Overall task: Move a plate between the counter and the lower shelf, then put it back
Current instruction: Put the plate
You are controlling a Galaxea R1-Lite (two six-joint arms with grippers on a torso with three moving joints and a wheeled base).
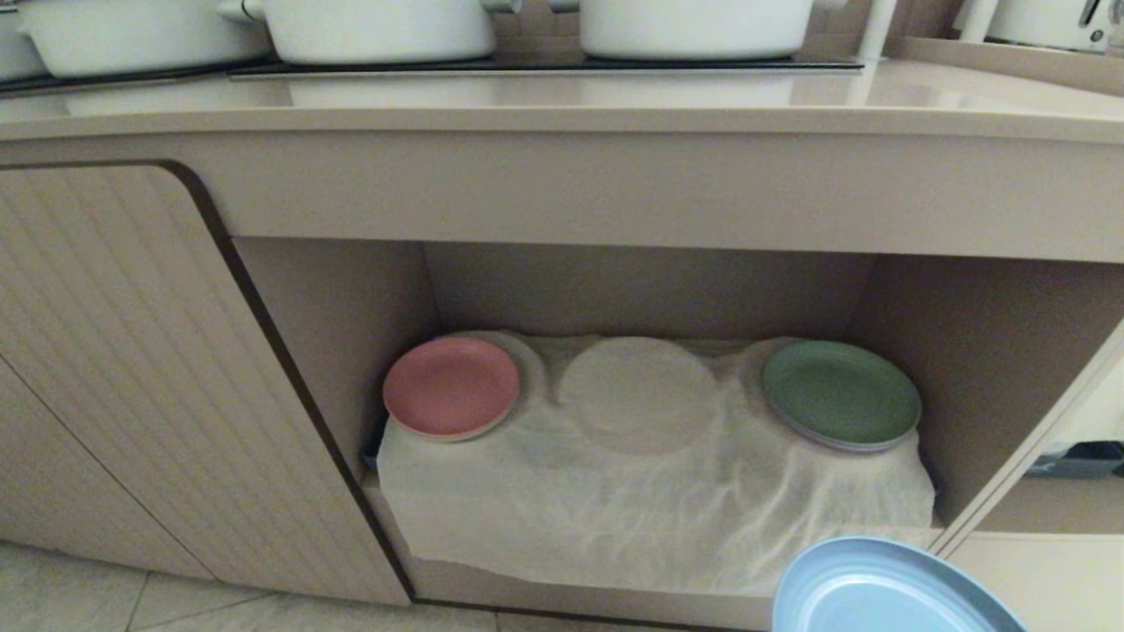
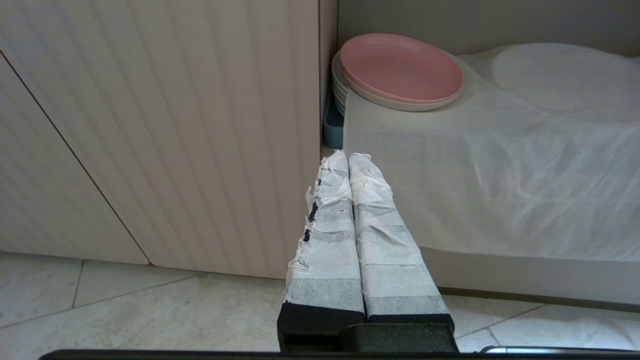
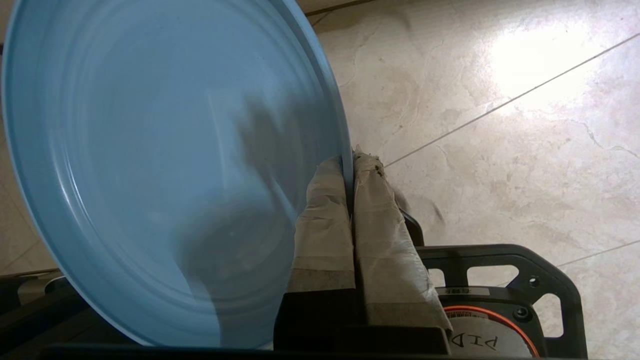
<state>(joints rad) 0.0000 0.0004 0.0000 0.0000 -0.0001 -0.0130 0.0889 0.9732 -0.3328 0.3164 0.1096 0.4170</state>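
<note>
The light-blue plate shows at the bottom right of the head view, held in the air in front of the lower shelf, below the counter. In the right wrist view my right gripper is shut on the rim of the plate, one taped finger on each side, with floor tiles beyond. The right gripper itself is outside the head view. My left gripper hangs parked and shut, empty, near the shelf's left corner.
On the shelf's white cloth a pink plate tops a stack at the left, a green plate sits at the right, and a bare hump lies between. White pots stand on the counter. A ribbed door is at the left.
</note>
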